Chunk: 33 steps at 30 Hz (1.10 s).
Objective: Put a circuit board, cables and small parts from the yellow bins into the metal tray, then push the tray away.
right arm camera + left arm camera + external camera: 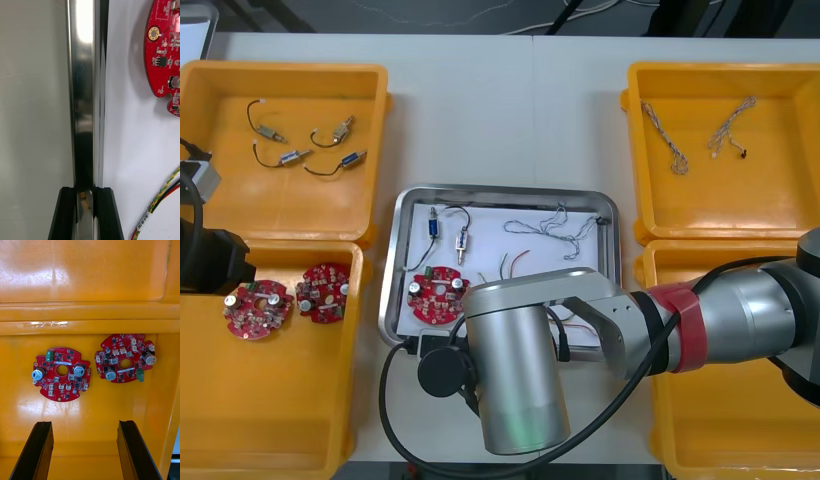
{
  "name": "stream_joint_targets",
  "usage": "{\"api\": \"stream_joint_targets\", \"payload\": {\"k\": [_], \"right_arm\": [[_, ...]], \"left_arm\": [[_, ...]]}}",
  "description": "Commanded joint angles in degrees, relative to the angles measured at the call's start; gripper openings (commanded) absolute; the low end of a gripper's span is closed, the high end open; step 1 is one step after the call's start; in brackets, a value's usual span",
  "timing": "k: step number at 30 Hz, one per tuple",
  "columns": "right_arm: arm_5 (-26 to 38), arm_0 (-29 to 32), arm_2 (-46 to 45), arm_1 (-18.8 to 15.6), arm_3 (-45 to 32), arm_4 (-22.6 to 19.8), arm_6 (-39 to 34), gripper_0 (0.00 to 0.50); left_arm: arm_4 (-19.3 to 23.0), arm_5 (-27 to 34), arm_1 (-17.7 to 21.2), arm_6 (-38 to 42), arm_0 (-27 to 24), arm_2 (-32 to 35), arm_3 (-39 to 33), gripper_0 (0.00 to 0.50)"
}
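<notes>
The metal tray [392, 270], white inside, sits mid-table. It holds a round red circuit board [435, 293], two small metal parts [448, 232] on black leads, a blue and white cable [560, 225] and a red and yellow cable [515, 262]. My right arm [580, 330] reaches across the tray's near edge. In the right wrist view my right gripper [85, 213] is shut on the tray's shiny rim [84, 93], with the board [163, 56] and red and yellow cable [161, 198] beside it. My left gripper [84, 450] hangs open over two boards [62, 373] [123, 360].
Four yellow bins flank the tray. The far left bin [370, 120] holds several small metal parts, the near left bin [280, 420] two boards [255, 308] [322, 292]. Twisted cables [670, 140] lie in the far right bin [635, 150]. My left arm [210, 260] is parked at the left edge.
</notes>
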Motion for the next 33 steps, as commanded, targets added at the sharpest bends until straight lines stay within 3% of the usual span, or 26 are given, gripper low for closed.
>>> {"api": "stream_joint_targets", "payload": {"k": [1,33], "right_arm": [[-0.72,-4.13,0.69,-1.08,-0.73,0.81,1.02,0.0],[-7.57,-13.01,0.69,-3.63,10.34,0.72,7.18,0.0]], "left_arm": [[0.46,0.53,2.57,-4.01,1.2,1.48,-1.24,0.5],[0.46,0.53,2.57,-4.01,1.2,1.48,-1.24,0.5]]}}
